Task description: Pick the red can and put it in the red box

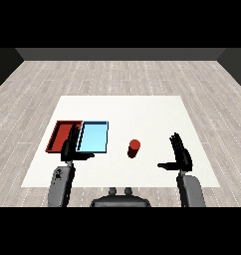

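The red can (134, 148) stands upright on the desk (142, 107) at frame centre, untouched. My right hand (180, 155), fingers straight and thumb spread, waits to its right for a side grasp. My left hand (70, 148), open, overlaps the red tray (58, 135) beside the blue tray (94, 136).

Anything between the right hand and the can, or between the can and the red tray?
Nothing between the right hand and the can. The blue tray lies between the can and the red tray, with the left hand there too.
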`<move>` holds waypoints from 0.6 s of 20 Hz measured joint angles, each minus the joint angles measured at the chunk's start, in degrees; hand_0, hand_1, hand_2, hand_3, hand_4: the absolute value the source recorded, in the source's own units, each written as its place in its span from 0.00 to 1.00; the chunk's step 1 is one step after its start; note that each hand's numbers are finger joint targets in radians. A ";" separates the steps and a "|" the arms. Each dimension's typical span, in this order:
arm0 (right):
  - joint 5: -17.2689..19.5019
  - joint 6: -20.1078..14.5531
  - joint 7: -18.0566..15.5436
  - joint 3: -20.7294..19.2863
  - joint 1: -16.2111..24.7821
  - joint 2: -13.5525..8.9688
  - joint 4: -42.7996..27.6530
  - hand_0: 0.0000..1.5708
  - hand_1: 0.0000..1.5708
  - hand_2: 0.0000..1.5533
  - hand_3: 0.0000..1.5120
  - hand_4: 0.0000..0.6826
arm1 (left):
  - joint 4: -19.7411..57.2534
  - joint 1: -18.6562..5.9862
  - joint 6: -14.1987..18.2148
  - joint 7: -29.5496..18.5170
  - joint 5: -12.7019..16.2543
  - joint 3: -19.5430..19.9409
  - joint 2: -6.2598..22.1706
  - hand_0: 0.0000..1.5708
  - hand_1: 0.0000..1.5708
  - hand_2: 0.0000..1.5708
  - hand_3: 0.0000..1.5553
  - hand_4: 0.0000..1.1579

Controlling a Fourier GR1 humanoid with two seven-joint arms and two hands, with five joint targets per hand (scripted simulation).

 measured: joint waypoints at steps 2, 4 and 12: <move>-1.51 2.28 -3.35 -1.18 1.10 -0.75 -0.56 0.00 0.00 0.00 0.00 0.00 | -0.22 1.03 -0.77 -4.99 0.39 0.37 -0.28 0.00 0.00 0.00 0.00 0.00; -1.48 3.81 -6.66 -1.40 2.46 -0.62 -0.27 0.00 0.00 0.00 0.00 0.00 | 0.18 1.58 -0.79 -8.10 0.04 0.08 -1.00 0.00 0.00 0.00 0.00 0.00; -2.47 7.76 -9.99 -4.39 2.66 -0.92 1.10 0.00 0.00 0.00 0.00 0.00 | 2.81 1.25 -1.12 -14.78 -0.67 0.39 -1.60 0.00 0.00 0.00 0.00 0.00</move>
